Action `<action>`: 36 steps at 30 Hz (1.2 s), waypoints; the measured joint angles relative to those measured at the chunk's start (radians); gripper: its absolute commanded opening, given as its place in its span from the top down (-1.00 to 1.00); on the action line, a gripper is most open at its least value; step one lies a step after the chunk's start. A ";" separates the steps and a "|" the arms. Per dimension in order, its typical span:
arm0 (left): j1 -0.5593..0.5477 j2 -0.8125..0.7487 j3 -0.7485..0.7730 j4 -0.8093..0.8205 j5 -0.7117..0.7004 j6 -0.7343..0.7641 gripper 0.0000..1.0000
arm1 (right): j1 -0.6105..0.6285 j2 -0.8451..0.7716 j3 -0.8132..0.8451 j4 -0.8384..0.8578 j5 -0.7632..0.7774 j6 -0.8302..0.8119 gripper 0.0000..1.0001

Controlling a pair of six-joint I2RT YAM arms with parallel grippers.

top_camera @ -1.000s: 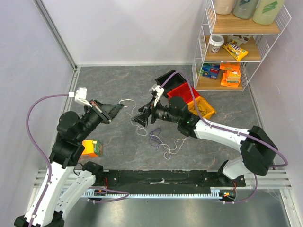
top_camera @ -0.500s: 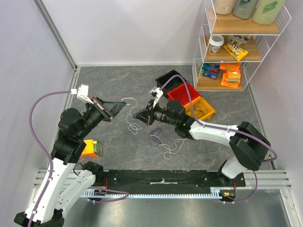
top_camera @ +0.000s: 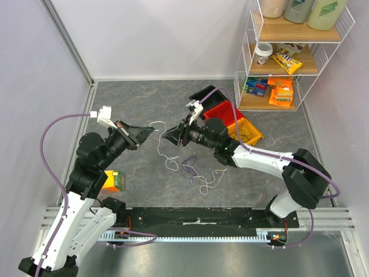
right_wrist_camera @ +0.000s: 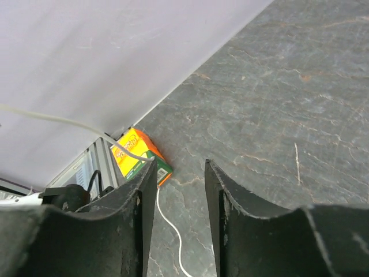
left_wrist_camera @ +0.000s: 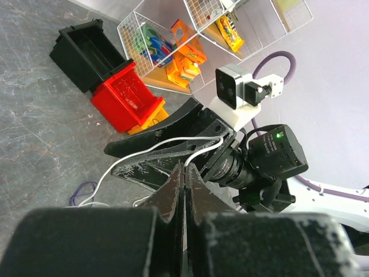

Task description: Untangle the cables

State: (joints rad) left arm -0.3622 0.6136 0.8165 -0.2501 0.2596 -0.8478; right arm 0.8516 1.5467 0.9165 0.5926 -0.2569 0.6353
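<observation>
My left gripper (top_camera: 151, 130) is shut on a white cable (left_wrist_camera: 173, 144), held above the table; its fingertips (left_wrist_camera: 185, 167) pinch the strand. From there the cable drapes over the outer side of one finger of my right gripper (top_camera: 169, 137) and hangs down to the table (top_camera: 169, 161). My right gripper (right_wrist_camera: 177, 164) is open with nothing between its jaws; the white cable (right_wrist_camera: 69, 124) lies across its left finger. It faces my left gripper closely. A dark purple cable (top_camera: 189, 168) and another white strand (top_camera: 210, 180) lie loose on the table in front.
An orange and green box (top_camera: 112, 180) lies by my left arm, also in the right wrist view (right_wrist_camera: 138, 153). Black (top_camera: 203, 98), red (top_camera: 223, 112) and yellow (top_camera: 249, 134) bins stand behind my right arm. A wire shelf rack (top_camera: 277, 86) stands at the far right.
My right gripper has moved only slightly. My left arm has shifted slightly right. The hanging white cable has swung and changed shape.
</observation>
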 measured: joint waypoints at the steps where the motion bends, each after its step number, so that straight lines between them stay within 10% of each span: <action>1: 0.000 0.000 0.000 0.000 0.000 0.000 0.97 | 0.002 0.001 -0.001 0.014 -0.003 0.005 0.07; 26: 0.000 0.001 0.000 0.040 0.013 -0.032 0.96 | 0.043 0.021 -0.092 0.202 0.008 0.109 0.05; 30: 0.000 0.001 0.000 0.043 0.013 -0.034 0.97 | 0.045 0.053 -0.063 0.216 0.009 0.126 0.33; 33: 0.000 0.001 0.000 0.044 0.013 -0.036 0.97 | 0.048 0.071 -0.047 0.217 0.014 0.135 1.00; 36: 0.000 0.001 -0.001 0.044 0.013 -0.037 0.97 | 0.049 0.072 -0.040 0.208 0.034 0.134 1.00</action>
State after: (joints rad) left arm -0.3626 0.6144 0.8154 -0.2062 0.2722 -0.8845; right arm 0.9005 1.6184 0.8761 0.8009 -0.2230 0.7689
